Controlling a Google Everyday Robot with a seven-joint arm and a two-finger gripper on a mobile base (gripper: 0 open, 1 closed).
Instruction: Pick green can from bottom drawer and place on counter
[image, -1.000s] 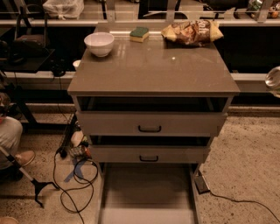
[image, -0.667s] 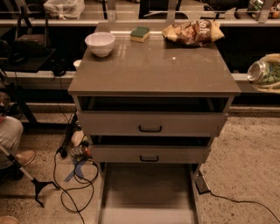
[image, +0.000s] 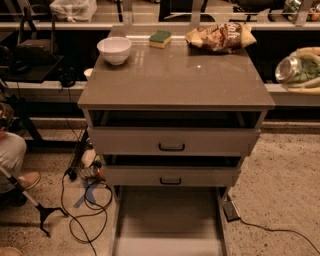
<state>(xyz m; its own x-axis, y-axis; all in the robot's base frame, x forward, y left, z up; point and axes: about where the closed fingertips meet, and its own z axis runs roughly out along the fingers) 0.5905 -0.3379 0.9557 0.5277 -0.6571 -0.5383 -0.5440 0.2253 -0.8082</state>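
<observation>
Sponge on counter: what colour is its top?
Sponge top: green, camera view. Claw, far right, grips green can.

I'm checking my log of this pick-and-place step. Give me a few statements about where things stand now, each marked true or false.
1. The green can lies in the bottom drawer. False: the green can is held in the pincer, out to the right of the counter; the bottom drawer shows nothing in it.
2. The bottom drawer is pulled out. True.
3. A white bowl stands at the counter's back left. True.
4. The sponge sits inside the bowl. False: it lies on the counter to the bowl's right, apart from it.
</observation>
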